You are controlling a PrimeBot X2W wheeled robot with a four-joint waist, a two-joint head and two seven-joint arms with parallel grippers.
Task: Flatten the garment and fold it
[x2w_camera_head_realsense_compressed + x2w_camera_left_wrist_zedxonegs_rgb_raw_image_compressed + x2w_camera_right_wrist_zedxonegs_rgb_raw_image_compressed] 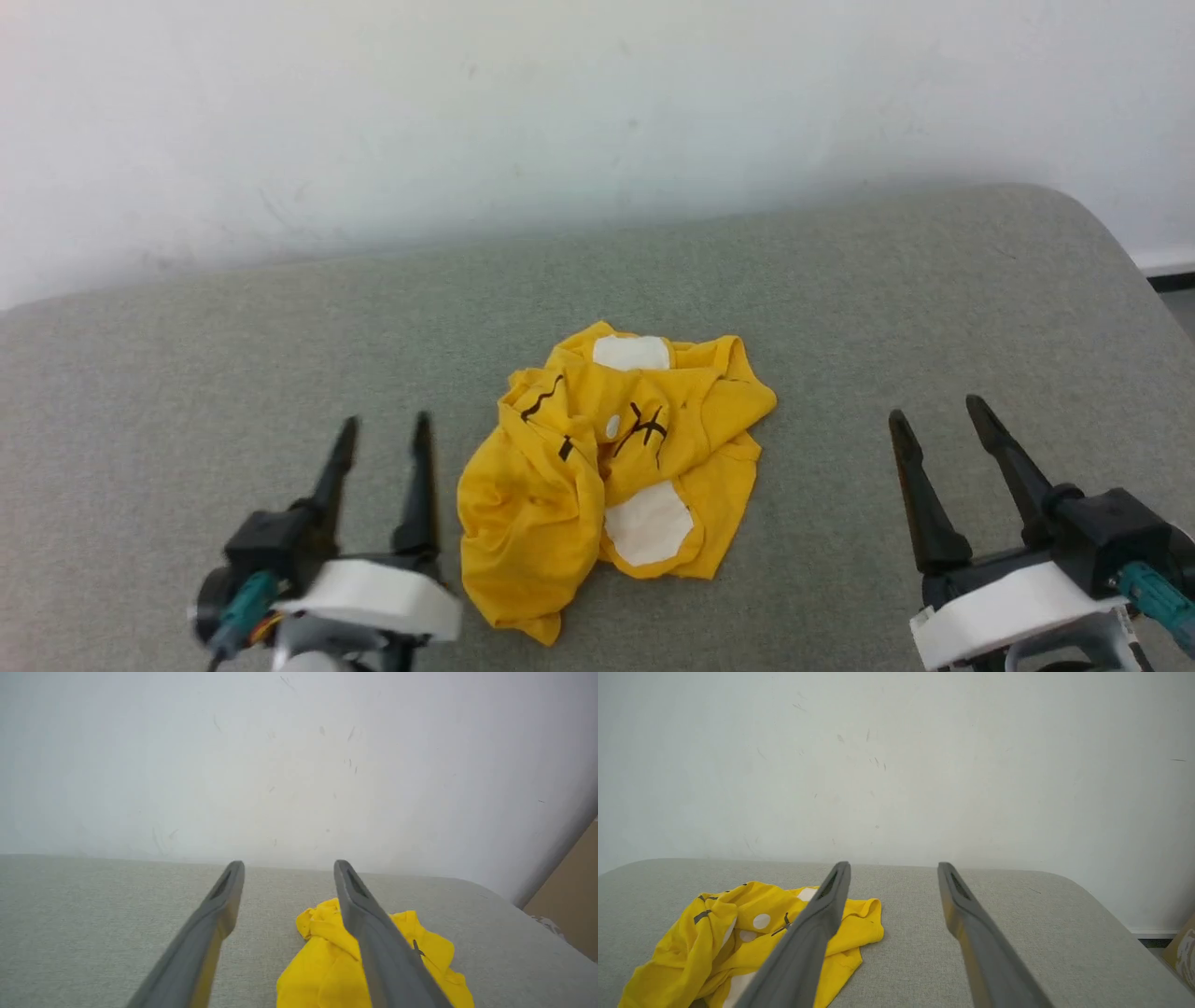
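Observation:
The yellow T-shirt [607,467] lies crumpled in a heap at the middle of the grey padded table [840,308], with white patches and black lines of its print showing among the folds. My left gripper [385,429] hovers open just left of the heap, nothing between its fingers. In the left wrist view the shirt [327,970] sits behind and right of the right finger [369,933]. My right gripper [936,411] stands open well to the right of the shirt, apart from it. In the right wrist view the shirt [714,938] lies at lower left, partly behind the left finger [808,942].
A pale wall [560,112] rises right behind the table's far edge. The table's rounded right corner [1074,205] drops off toward a dark floor strip. A brown cardboard surface [570,891] stands beyond the table's right end.

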